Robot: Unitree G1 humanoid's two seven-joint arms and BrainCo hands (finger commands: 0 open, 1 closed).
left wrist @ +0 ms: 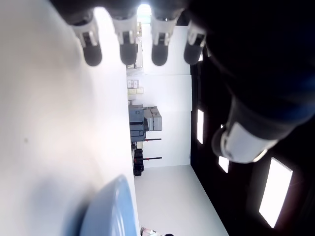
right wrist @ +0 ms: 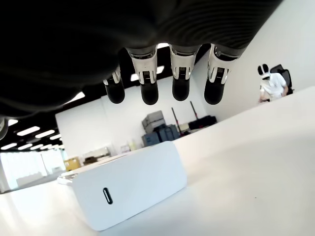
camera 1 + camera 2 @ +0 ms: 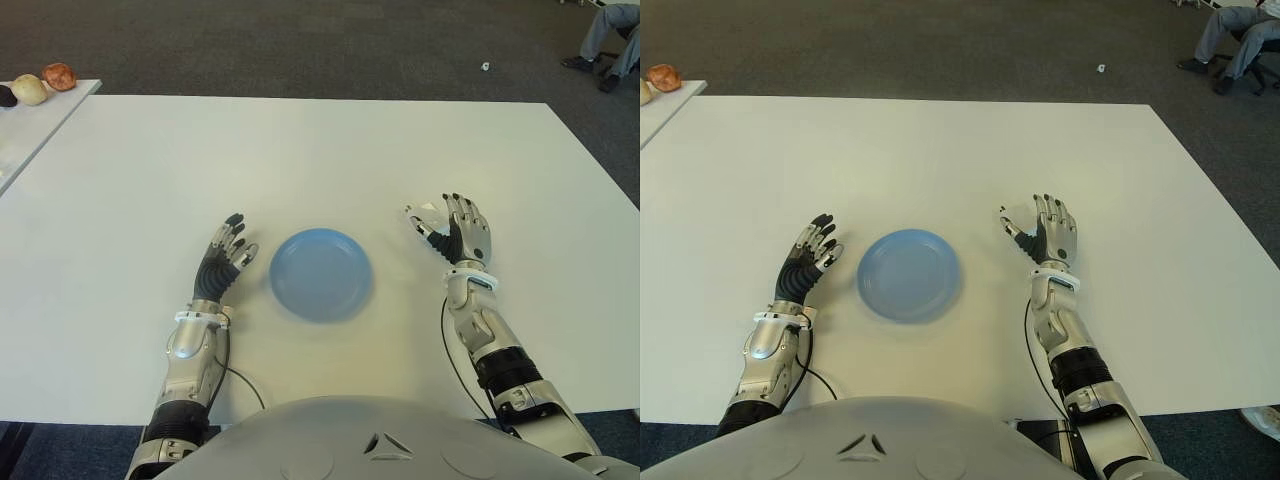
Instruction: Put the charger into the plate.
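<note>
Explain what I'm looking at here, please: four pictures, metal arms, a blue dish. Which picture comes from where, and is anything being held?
This is a humanoid robot seen through its own cameras. Two pictures come from cameras in its head, looking down at a white table. The other two come from a camera on each wrist, looking out past the fingers.

The left robot hand shows to the left of the blue plate, fingers relaxed and holding nothing. The right robot hand is on the plate's other side, fingers spread over a small white charger that lies on the table. The right wrist picture shows its fingertips above the charger, not gripping it.

So nothing is held, and the plate has nothing in it. Far off, a person's legs show in the corner.
</note>
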